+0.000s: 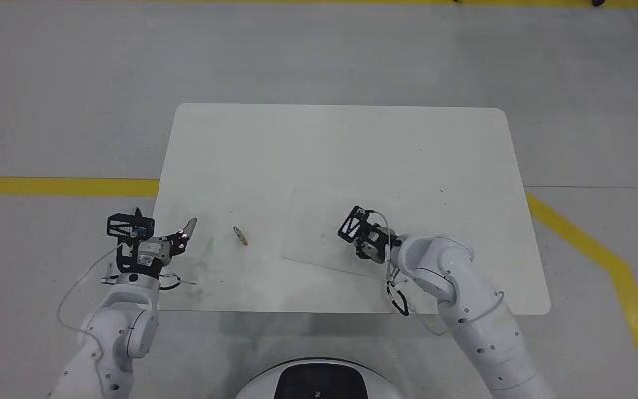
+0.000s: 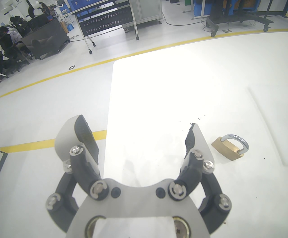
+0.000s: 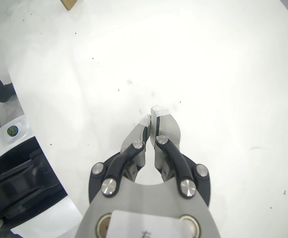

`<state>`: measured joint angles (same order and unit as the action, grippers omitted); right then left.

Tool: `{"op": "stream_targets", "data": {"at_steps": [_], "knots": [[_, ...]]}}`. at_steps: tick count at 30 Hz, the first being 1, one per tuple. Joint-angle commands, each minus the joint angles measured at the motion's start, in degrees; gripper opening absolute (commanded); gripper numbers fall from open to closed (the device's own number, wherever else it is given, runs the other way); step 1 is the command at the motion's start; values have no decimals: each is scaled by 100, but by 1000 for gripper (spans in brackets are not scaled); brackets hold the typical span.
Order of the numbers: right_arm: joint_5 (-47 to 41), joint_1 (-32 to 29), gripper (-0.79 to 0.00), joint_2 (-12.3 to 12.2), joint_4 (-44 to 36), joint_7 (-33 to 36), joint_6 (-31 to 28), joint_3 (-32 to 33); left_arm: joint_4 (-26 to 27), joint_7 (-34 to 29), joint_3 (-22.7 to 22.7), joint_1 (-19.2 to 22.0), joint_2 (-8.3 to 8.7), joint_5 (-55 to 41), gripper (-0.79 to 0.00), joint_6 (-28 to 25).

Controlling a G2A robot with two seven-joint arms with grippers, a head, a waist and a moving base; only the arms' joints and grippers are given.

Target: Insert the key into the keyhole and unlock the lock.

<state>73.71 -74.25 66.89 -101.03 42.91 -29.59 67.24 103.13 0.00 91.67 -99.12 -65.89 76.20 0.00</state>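
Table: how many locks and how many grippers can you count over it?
Lock: 1
Grippers: 2 (left gripper, right gripper)
Total: 3

A white table (image 1: 419,140) with rounded corners stands on a pale grey floor (image 1: 299,50). A thin pale sheet (image 1: 319,219) lies flat at its near middle, with small dark specks (image 2: 198,118) scattered to the left. Yellow floor lines (image 1: 70,186) run left and right of the table, and wheeled metal racks (image 2: 105,20) stand far off.
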Motion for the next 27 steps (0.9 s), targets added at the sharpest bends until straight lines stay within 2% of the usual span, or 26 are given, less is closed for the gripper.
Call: {"op": "stream_targets", "data": {"at_steps": [1, 4, 8, 13, 16, 21, 27], "knots": [[109, -65, -785, -15, -85, -188, 96, 75, 0, 0, 0, 0, 0, 0, 0, 0], [287, -186, -785, -30, -181, -538, 410, 212, 0, 0, 0, 0, 0, 0, 0, 0], [76, -379, -785, -18, -301, -1098, 973, 412, 0, 0, 0, 0, 0, 0, 0, 0], [-1517, -556, -785, 84, -273, -1963, 1875, 683, 0, 0, 0, 0, 0, 0, 0, 0], [-2794, -607, -785, 158, -152, -2385, 1998, 728, 0, 0, 0, 0, 0, 0, 0, 0], [-4435, -574, -785, 246, 100, -2581, 1752, 646, 0, 0, 0, 0, 0, 0, 0, 0], [-4590, -561, -785, 252, 145, -2552, 1690, 635, 0, 0, 0, 0, 0, 0, 0, 0]]}}
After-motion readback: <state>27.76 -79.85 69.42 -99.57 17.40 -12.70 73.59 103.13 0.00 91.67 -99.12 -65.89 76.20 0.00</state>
